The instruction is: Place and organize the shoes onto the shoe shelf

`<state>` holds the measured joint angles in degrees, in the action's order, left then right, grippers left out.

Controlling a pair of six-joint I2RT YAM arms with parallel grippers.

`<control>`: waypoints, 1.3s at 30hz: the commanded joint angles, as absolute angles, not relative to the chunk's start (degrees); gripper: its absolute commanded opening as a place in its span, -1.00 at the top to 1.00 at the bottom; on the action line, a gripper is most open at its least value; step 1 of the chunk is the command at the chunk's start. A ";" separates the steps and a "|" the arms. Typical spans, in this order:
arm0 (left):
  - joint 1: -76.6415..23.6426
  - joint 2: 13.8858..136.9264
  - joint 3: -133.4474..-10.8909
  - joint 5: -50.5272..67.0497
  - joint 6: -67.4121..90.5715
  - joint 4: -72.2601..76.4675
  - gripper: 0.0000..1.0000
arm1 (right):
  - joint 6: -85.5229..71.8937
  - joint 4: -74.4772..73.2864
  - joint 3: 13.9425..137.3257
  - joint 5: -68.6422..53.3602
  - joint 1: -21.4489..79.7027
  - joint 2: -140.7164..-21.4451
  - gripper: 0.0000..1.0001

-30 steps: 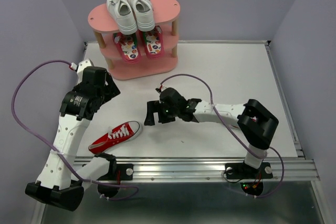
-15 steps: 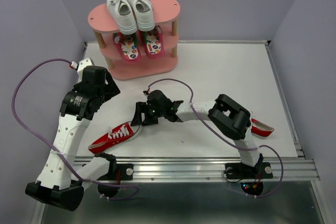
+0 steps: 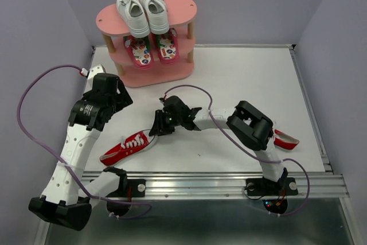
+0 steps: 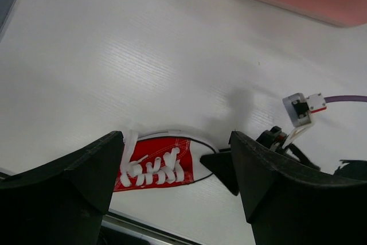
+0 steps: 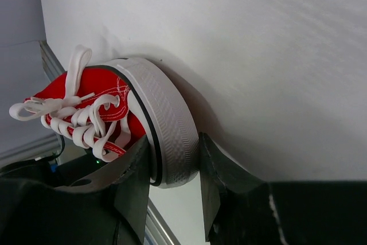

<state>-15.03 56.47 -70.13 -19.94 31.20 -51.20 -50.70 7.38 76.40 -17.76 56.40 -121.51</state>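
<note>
Right gripper [image 5: 175, 167]: I find its fingers pinching the white rubber toe of a red canvas sneaker with white laces [image 5: 114, 119]. The sneaker lies on the white table [image 3: 246, 78] near the front edge. Left gripper [image 4: 178, 164]: spread wide, holding nothing, raised over the table. The second red sneaker [image 3: 285, 139] sits behind the right arm. On the pink three-tier shoe shelf [image 3: 180, 10], white lace-up sneakers [image 3: 142, 11] occupy the top board and red patterned flip-flops [image 3: 152, 50] the middle.

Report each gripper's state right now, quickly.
Left gripper: open, holding nothing.
Right gripper: closed on the toe of the red sneaker.
</note>
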 commanded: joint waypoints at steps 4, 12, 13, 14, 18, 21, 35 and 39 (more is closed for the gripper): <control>-15.21 55.99 -66.72 -18.20 26.46 -48.17 -0.73 | -41.78 5.38 82.25 -26.79 40.80 -120.48 0.94; -15.21 55.28 -61.53 -11.00 21.80 -41.93 -0.72 | -29.71 -10.37 95.89 -25.32 36.30 -127.27 -0.29; -15.21 55.81 -61.00 -10.90 20.93 -41.84 -0.72 | -29.88 -10.37 94.58 -24.96 36.30 -126.74 -0.56; -15.21 56.07 -59.95 -10.99 20.74 -41.84 -0.72 | -30.23 -10.20 93.70 -24.35 36.30 -124.91 -0.61; -15.38 57.57 -56.78 -7.66 18.37 -39.64 -0.72 | -31.90 -6.69 85.45 -19.97 36.30 -117.19 -0.87; -15.56 59.76 -56.34 -5.28 17.84 -37.45 -0.72 | -32.69 -5.98 78.00 -17.32 36.30 -111.55 -0.95; -16.35 76.80 -55.46 -18.19 20.75 -23.13 -0.88 | -37.44 -9.05 52.13 -3.79 36.30 -81.23 -1.00; -16.35 79.71 -53.44 -17.32 20.39 -19.43 -0.89 | -36.30 -13.17 52.12 -0.36 36.30 -75.60 -1.00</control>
